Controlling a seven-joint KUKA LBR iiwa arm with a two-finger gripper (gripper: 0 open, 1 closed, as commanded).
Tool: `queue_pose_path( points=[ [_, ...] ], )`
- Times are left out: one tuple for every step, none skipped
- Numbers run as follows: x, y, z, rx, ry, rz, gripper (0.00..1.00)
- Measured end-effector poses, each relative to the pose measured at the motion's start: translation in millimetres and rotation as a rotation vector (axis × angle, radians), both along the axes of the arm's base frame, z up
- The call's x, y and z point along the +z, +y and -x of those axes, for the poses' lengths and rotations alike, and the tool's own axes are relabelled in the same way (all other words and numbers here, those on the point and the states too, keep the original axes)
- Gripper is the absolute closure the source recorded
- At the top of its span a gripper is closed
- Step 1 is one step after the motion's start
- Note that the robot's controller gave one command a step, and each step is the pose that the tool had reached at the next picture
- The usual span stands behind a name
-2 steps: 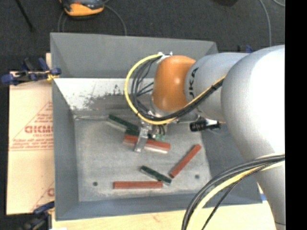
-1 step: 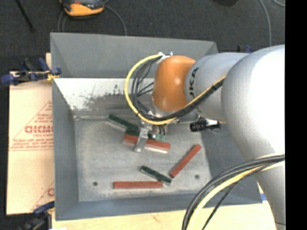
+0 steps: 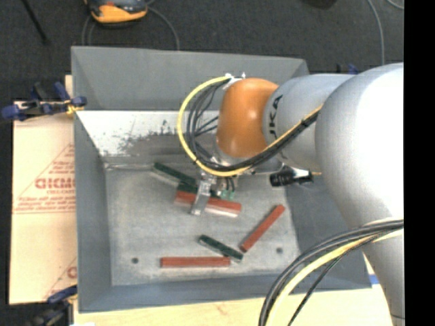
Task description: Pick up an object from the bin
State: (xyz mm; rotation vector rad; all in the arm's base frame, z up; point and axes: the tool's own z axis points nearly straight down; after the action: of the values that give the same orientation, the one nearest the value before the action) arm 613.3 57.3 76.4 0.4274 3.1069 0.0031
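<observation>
The robot arm is reaching into the grey metal bin (image 3: pixel 92 202) from the right. Its orange wrist cover (image 3: pixel 245 117) is hanging over the middle of the bin, with a loop of yellow and black cables (image 3: pixel 185 131) curling round its left side. Below the cover, the gripper (image 3: pixel 202 201) is pointing down at the bin's floor, a little behind the centre. Its grey metal tip is crossing a short flat reddish-brown block (image 3: pixel 221 208) near the block's left end. The block is lying flat on the floor with its length running left to right. How wide the gripper is standing, and whether it is clasping the block, cannot be told.

A thin dark green stick (image 3: pixel 171 173) is lying just behind and to the left of the block, slanting toward the back wall. A reddish-brown bar (image 3: pixel 262 227) is lying at a slant to the right of the block, apart from it. A short dark green stick (image 3: pixel 221 247) is lying close to that bar's lower end. A long thin reddish-brown strip (image 3: pixel 195 262) is lying near the front wall, running left to right, just beside the short stick.
</observation>
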Motion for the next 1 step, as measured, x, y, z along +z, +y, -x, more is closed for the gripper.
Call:
queue_pose_path(
  points=[
    [18.2,-0.3,2.3,-0.001,0.01,0.0,1.0]
  ],
)
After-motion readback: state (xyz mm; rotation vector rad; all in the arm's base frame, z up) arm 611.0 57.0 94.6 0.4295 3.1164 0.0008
